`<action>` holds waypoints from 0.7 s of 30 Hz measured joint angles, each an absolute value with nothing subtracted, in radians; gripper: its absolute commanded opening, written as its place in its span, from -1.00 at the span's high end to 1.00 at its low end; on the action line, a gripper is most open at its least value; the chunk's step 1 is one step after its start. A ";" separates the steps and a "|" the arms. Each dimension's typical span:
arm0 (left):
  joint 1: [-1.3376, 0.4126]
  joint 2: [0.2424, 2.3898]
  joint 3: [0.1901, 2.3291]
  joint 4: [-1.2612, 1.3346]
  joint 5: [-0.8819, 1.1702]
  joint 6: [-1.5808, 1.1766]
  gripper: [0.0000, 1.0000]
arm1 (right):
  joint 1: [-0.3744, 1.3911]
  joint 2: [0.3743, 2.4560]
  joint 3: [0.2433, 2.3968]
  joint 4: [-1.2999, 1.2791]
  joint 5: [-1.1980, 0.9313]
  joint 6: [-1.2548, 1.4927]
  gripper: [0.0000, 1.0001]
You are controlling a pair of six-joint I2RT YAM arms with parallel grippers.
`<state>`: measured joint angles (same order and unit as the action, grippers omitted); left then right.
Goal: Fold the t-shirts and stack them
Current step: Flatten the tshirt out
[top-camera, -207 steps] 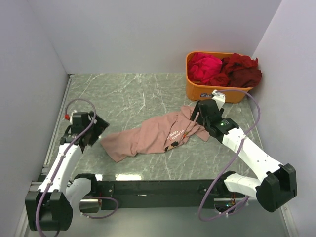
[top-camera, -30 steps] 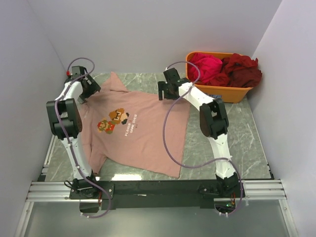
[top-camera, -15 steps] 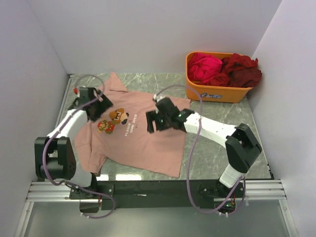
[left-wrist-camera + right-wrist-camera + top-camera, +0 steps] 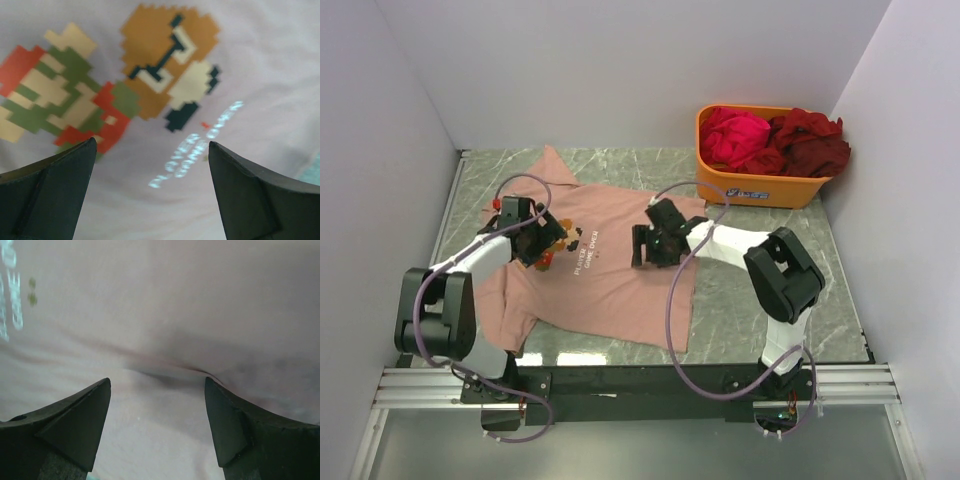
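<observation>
The salmon-pink t-shirt (image 4: 605, 275) lies spread flat on the table, print side up, with its pixel-art figure (image 4: 115, 85) and white lettering (image 4: 195, 145). My left gripper (image 4: 542, 240) is open and empty, low over the print on the chest. My right gripper (image 4: 648, 245) is open and empty, low over the shirt's right part, where a small crease (image 4: 170, 367) shows between the fingers. A magenta shirt (image 4: 735, 135) and a dark red shirt (image 4: 810, 140) lie bunched in the tub.
The orange plastic tub (image 4: 760, 185) stands at the back right corner. The marble table (image 4: 690, 284) shows bare to the right of the shirt. White walls close in the left, back and right sides.
Both grippers came in from the shirt's far edge toward its middle and dropped low over the cloth. The shirt, crumpled several seconds ago, now lies flat.
</observation>
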<state>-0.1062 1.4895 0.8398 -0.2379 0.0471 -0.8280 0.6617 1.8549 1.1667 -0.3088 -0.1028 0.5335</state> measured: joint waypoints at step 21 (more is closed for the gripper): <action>-0.039 1.747 1.048 -0.304 -0.039 -0.788 -0.99 | 0.392 1.910 1.237 -0.307 -0.062 0.497 -0.64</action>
